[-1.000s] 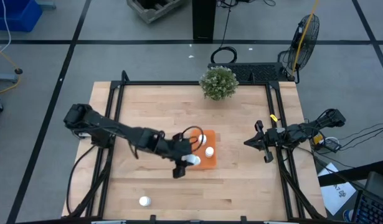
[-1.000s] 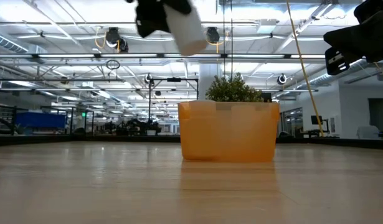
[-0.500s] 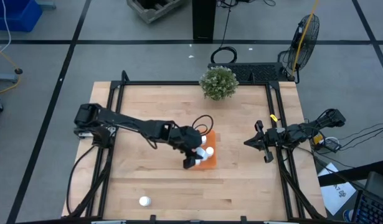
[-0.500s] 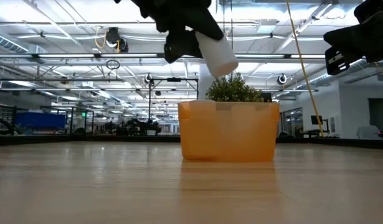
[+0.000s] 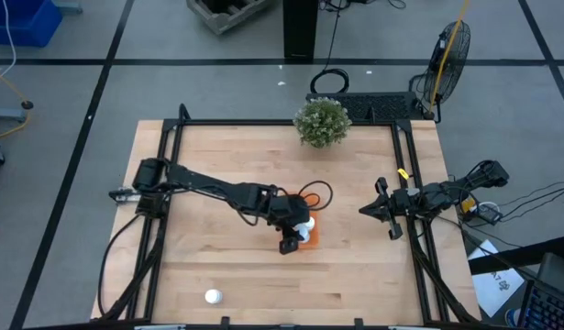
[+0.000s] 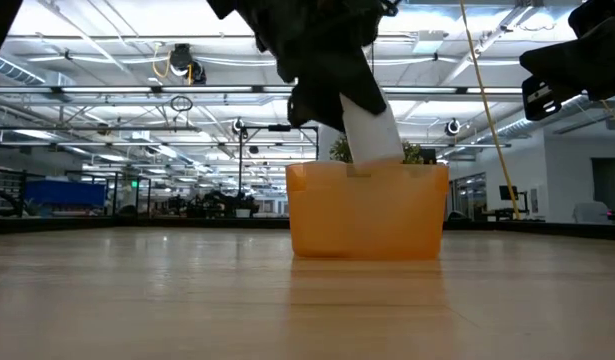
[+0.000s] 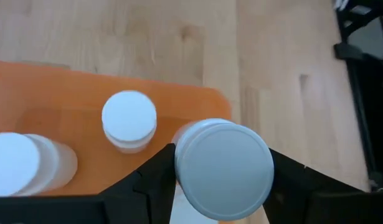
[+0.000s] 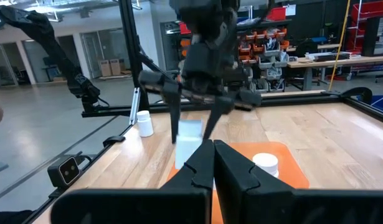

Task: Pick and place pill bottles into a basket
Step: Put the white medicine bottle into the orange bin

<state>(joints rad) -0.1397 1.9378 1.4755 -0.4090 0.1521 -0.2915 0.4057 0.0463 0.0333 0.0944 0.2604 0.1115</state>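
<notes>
A white pill bottle [image 7: 222,169] is clamped between the fingers of the left gripper [image 5: 293,235] and is held tilted over the near edge of the orange basket [image 5: 310,233], as is seen in the low view, where the bottle [image 6: 370,133] is dipped to the basket's rim [image 6: 367,212]. Two more bottles are seen standing inside the basket in the left wrist view: one [image 7: 129,119] near the middle and another [image 7: 20,163] at its side. A further bottle [image 5: 213,296] is left alone on the table [image 5: 226,156], near its front edge and well apart from the basket. The right gripper [image 5: 378,210] is parked near the table's right edge, its fingers drawn together and empty. A potted plant [image 5: 322,121] is set at the table's far edge.
</notes>
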